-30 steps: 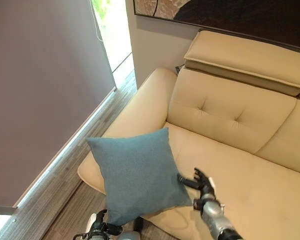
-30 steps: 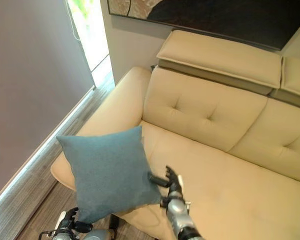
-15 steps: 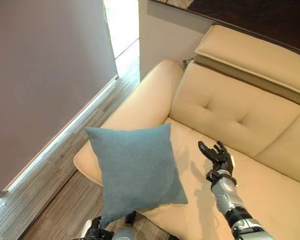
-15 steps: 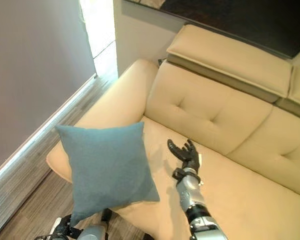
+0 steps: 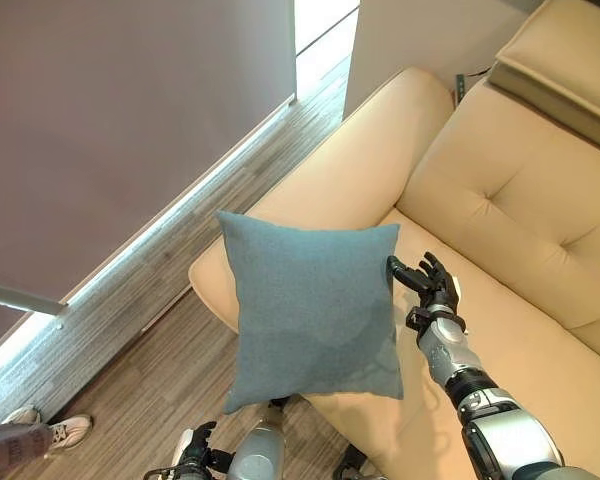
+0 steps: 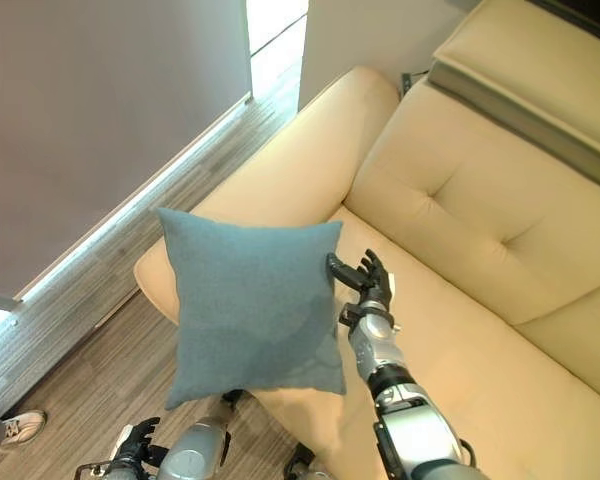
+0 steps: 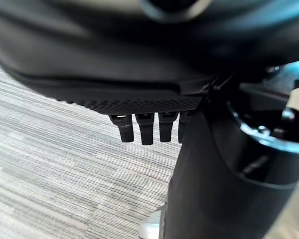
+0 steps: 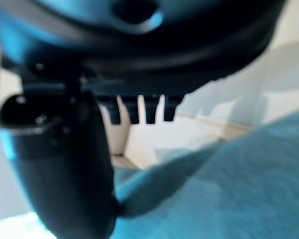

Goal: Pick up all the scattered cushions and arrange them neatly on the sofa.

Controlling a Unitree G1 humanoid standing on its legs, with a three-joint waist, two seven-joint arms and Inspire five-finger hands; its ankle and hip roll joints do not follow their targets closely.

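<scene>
You have open seat on the cream sofa (image 5: 540,330) from 3 o'clock toward 5 o'clock of the right hand (image 5: 432,290), and the tufted backrest (image 5: 520,210) closes the way at 1 o'clock. At 9 o'clock of that hand the blue cushion (image 5: 310,305) stands as a wide wall, its edge touching the spread fingers, and it covers the front of the seat and the sofa armrest (image 5: 350,165) behind it at 11 o'clock. The left hand (image 5: 192,455) hangs low over bare wooden floor (image 5: 150,380), with a person's shoe (image 5: 68,432) at its 9 o'clock.
</scene>
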